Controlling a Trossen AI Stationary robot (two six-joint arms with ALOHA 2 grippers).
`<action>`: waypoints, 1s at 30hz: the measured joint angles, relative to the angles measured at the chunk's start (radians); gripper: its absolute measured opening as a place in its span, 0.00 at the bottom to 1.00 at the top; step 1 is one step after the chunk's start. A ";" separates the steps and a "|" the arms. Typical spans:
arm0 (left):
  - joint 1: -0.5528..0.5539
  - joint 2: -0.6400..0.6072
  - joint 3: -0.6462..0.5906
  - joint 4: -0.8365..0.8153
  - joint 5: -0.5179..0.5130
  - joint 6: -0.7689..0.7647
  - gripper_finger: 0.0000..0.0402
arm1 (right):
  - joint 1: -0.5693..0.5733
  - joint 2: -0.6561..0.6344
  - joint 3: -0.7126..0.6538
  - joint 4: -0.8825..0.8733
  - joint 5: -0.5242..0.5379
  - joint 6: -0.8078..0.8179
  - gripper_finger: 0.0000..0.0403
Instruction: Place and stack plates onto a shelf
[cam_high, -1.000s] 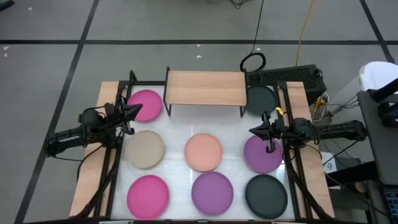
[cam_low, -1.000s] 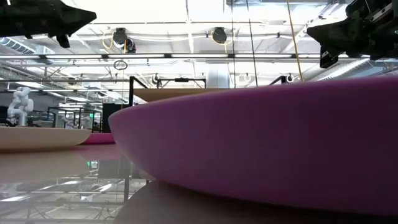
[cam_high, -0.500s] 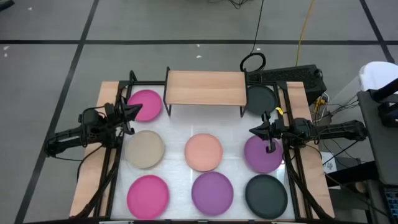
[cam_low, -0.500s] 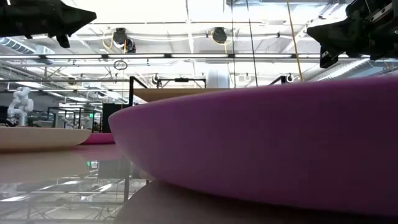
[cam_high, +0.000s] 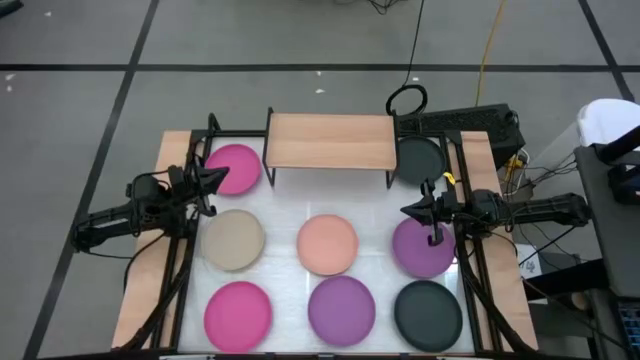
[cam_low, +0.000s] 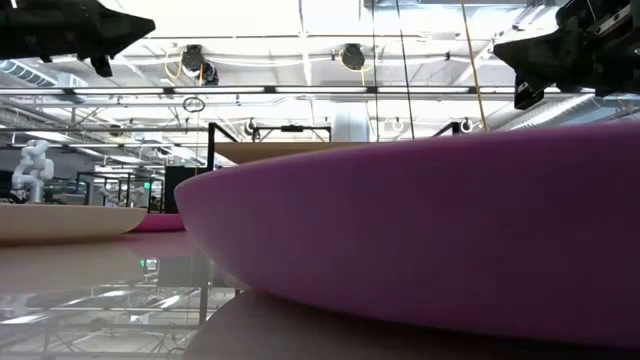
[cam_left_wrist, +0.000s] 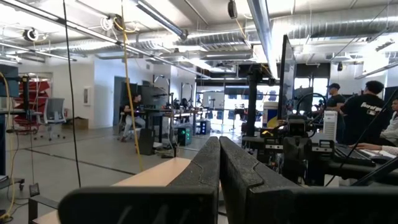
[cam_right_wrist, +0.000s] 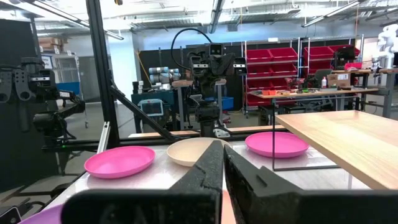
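Observation:
Eight plates lie flat on the white table in the high view: magenta (cam_high: 235, 168), beige (cam_high: 235, 240), peach (cam_high: 328, 244), purple (cam_high: 422, 250), magenta (cam_high: 238, 312), purple (cam_high: 342, 308), dark (cam_high: 428, 310), and dark (cam_high: 418, 160) beside the shelf. The shelf (cam_high: 330, 140) stands on its black legs at the far edge, its wooden top bare. My left gripper (cam_high: 220, 179) hovers shut over the left side, above the left part of the far magenta plate. My right gripper (cam_high: 406, 210) hovers shut above the far rim of the right purple plate. Both show shut in their wrist views (cam_left_wrist: 219, 149) (cam_right_wrist: 222, 152).
Black frame rails (cam_high: 178, 270) and wooden side strips (cam_high: 142, 290) run along both table sides. In the low view the near purple plate (cam_low: 430, 230) fills the foreground and both arms hang high above it. People sit at desks (cam_left_wrist: 367, 115) beyond the table.

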 joint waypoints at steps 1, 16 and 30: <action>0.000 0.000 0.000 0.000 0.000 0.000 0.01 | 0.000 0.000 0.000 0.000 0.000 0.000 0.00; 0.000 0.000 0.000 0.000 0.000 0.000 0.01 | 0.000 0.000 0.000 0.006 0.000 -0.002 0.00; 0.000 0.000 0.000 0.000 0.000 0.000 0.01 | 0.000 0.000 0.000 0.125 0.037 -0.027 0.00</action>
